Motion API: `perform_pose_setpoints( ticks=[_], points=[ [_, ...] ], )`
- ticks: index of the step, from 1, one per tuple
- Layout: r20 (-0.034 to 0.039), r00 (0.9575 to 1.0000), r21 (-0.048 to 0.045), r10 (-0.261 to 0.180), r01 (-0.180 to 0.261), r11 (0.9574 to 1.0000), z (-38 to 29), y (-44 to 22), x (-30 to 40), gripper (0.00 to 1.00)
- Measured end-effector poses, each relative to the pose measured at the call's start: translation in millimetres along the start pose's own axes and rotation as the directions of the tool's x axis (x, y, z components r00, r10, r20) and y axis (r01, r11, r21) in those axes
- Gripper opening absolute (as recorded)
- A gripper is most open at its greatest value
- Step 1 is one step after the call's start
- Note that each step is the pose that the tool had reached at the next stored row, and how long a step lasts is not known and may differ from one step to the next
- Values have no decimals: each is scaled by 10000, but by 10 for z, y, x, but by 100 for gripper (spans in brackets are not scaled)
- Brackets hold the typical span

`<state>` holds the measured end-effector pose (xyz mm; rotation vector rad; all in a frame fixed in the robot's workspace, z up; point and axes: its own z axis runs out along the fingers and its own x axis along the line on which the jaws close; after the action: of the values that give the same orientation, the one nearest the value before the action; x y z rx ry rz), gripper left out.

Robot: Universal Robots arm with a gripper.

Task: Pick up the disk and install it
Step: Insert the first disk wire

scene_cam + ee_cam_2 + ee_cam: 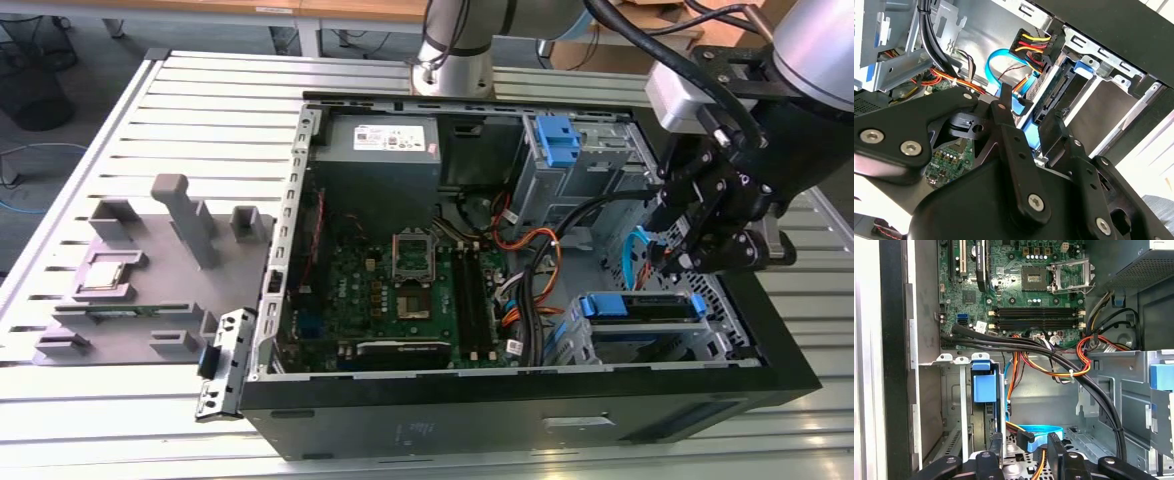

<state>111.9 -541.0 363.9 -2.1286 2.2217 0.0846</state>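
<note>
Nearest, in the first wrist view: black metal 2-fingered gripper (pixel 1025 440), jaws spread apart, clamped on nothing. Between the fingertips, a flat light-blue data cable (pixel 1046 431) with a black plug; touching a pad or not, impossible to tell.

Just beyond the fingertips: the disk (pixel 985 389), a flat hard drive clipped in a bright blue plastic frame, standing on edge inside the silver sheet-metal drive cage (pixel 962 410). Ahead of the open jaws and a little to 1 side, near but apart.

In the second wrist view, connector end of the disk (pixel 1054 95) turned toward the gripper. In the exterior view, disk (pixel 638 306) low in a corner of the black open computer case (pixel 534 425), long edge running across the view, gripper just above its end on the exterior view's right. Only 1 arm on the rig. By the look of it, disk already seated in its bay.

Farther off: green motherboard (pixel 1019 285), flat on the case floor.
</note>
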Motion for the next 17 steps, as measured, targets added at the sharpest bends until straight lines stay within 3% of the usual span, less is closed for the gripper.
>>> perform_pose_setpoints(
  ticks=[5, 9, 17],
  points=[
    [0, 10000, 0, 1, -1, 10000, 0, 0, 0, 48],
    [-51, 10000, 2, 1, -1, 10000, -1, 0, 13, 48],
    [-267, 9996, 11, -2, 2, 10000, 5, -1, 22, 48]
  ],
)
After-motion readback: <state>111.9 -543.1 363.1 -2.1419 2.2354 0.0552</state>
